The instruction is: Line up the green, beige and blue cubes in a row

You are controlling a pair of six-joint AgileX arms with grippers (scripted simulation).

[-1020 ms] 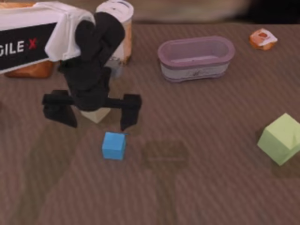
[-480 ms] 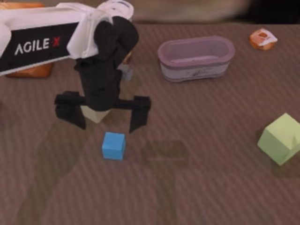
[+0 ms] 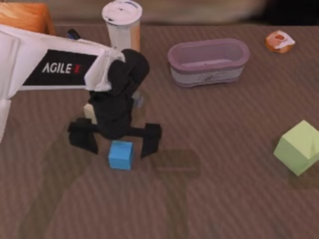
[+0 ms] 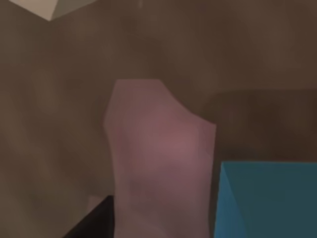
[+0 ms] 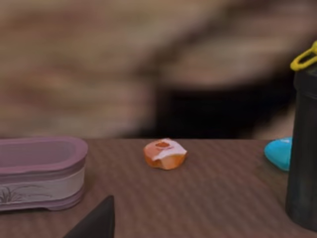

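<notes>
My left gripper [image 3: 117,140] is open, its two black fingers spread wide just behind the sky-blue cube [image 3: 121,155], one on either side. The blue cube rests on the table, and it fills a corner of the left wrist view [image 4: 267,201]. Most of the cream-beige cube [image 3: 89,112] is hidden under the gripper's body; a pale corner of it [image 4: 45,7] shows in the left wrist view. The lime-green cube [image 3: 299,147] sits far off at the right edge of the table, tilted on an edge. My right arm is out of the top view, parked.
A purple oval tub [image 3: 208,62] stands at the back middle. Beside it are a white cup [image 3: 122,22] and an orange wooden block [image 3: 25,17] at the back left, and a piece of toast [image 3: 279,41] at the back right. The right wrist view shows a dark bottle [image 5: 303,148].
My left gripper has moved forward and a little to the right, off the beige cube and up to the blue cube, still open. The cubes have not moved.
</notes>
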